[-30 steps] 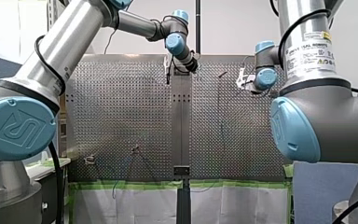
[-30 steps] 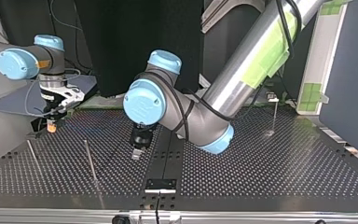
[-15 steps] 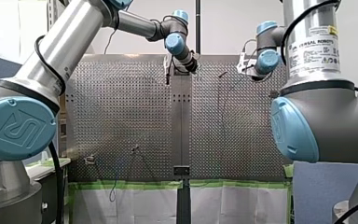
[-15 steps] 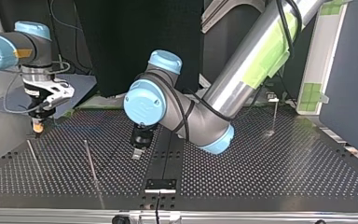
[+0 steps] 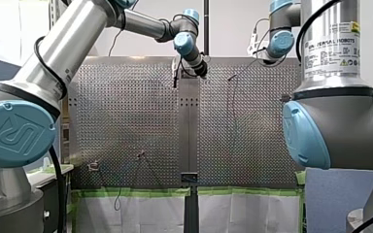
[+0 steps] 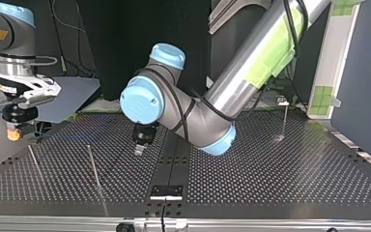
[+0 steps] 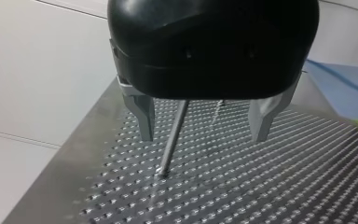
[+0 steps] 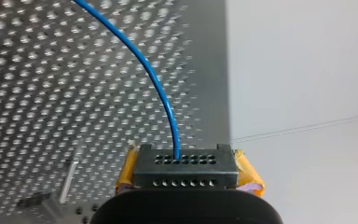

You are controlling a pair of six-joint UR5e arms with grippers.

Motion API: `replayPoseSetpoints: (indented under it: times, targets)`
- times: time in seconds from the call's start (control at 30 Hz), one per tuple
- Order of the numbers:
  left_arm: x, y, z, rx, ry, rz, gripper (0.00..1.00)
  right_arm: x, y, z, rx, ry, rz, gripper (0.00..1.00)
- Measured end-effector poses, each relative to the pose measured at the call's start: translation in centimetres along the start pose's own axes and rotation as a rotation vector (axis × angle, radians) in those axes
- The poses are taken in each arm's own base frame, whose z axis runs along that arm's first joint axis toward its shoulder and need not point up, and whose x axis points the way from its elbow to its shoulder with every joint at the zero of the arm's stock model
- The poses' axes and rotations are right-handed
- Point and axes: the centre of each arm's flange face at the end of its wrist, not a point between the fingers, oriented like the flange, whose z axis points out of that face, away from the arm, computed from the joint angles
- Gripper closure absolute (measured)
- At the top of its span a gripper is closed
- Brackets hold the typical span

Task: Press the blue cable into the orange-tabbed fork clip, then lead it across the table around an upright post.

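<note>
The grey holed block on the blue cable (image 8: 154,80) is gripped between the yellow pads of my right hand (image 8: 182,166), poised above the tabletop (image 6: 270,179) at the top view's left edge, the cable's length running ahead, while my left hand (image 7: 204,135) is spread open, an upright post (image 7: 171,140) seen between its fingers.

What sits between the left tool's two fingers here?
A thin upright post, in the left wrist view: it rises from the perforated table, seen in the gap of the open left tool, touching neither finger.

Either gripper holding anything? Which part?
My right gripper holds the grey holed block that the thin blue cable comes out of, pinched between its yellow-padded fingers. My left gripper holds nothing.
</note>
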Motion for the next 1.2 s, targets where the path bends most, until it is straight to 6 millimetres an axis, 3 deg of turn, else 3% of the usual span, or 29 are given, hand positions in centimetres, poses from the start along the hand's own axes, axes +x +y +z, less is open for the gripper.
replayPoseSetpoints:
  times: [0.13, 0.33, 0.6, 1.2]
  targets:
    - [1.2, -0.9, -0.9, -0.011, 0.04, 0.005, 0.0, 2.0, -0.3, -1.0, 0.007, 0.037, -0.001, 1.0]
    - [3.3, -2.7, -2.1, -0.005, 0.063, -0.024, 0.0, 2.8, 0.2, -1.2, 0.003, 0.051, -0.004, 1.0]
    - [1.5, -3.9, -3.3, 0.077, -0.005, -0.116, 0.0, 2.5, 0.7, -1.0, 0.011, 0.042, -0.007, 1.0]
    - [0.6, -8.0, -3.3, 0.299, -0.09, -0.29, 0.0, 3.0, 0.2, -1.2, 0.054, 0.047, -0.006, 1.0]
